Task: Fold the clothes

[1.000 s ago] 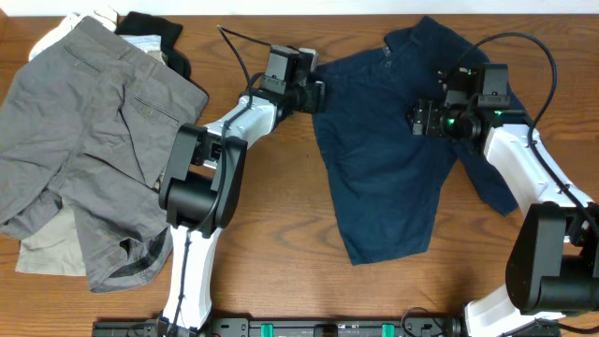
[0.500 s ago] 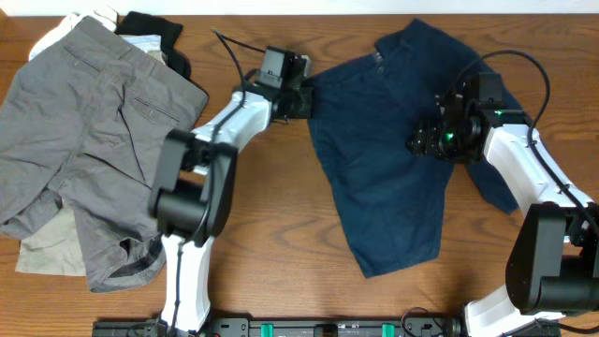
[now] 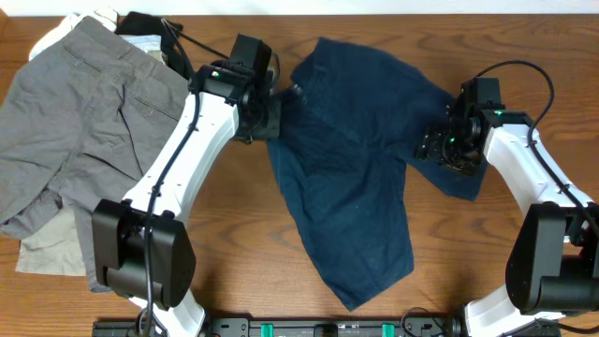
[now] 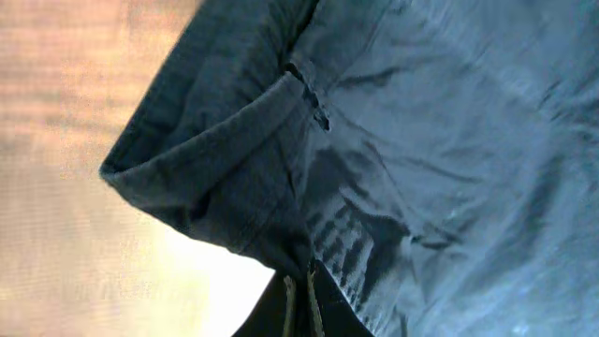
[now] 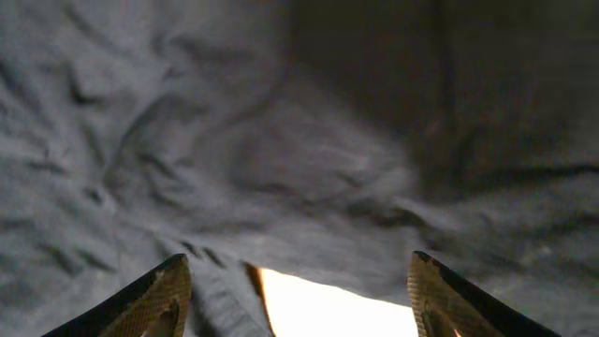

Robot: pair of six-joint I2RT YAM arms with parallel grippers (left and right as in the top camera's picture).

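- While the left fingers [image 3: 265, 117] are pinched shut on the waistband edge of the dark navy blue cotton shorts with two wide legs [image 3: 356, 187], I can't spot a single fold in them yet.
- Those shorts lie on the brown wooden table [image 3: 281, 281]. They run from the left fingers' pinch across to the patch right under the right fingers, and one long leg trails off away from both.
- The right fingers [image 5: 164, 298] stand wide apart with nothing clamped between them. The wrist view shows rumpled navy cloth just ahead of the tips and a bright sliver of bare table showing between them.
- Progress-wise I'd call this very early, more dragging and straightening than folding. The cloth is wrinkled and sits skewed, and the side by the right fingers looks bunched and partly tucked over itself.
- My guess at what's left is pretty much everything: get it flat, lay one leg over the other, then fold it down into a neat packet.
- Out past the left fingers, on the side away from the navy pair, there's a pair of grey cotton shorts with a welt back pocket [image 3: 84, 140]. It sits on a heap of beige, black and white garments [image 3: 145, 26], well apart from the action.
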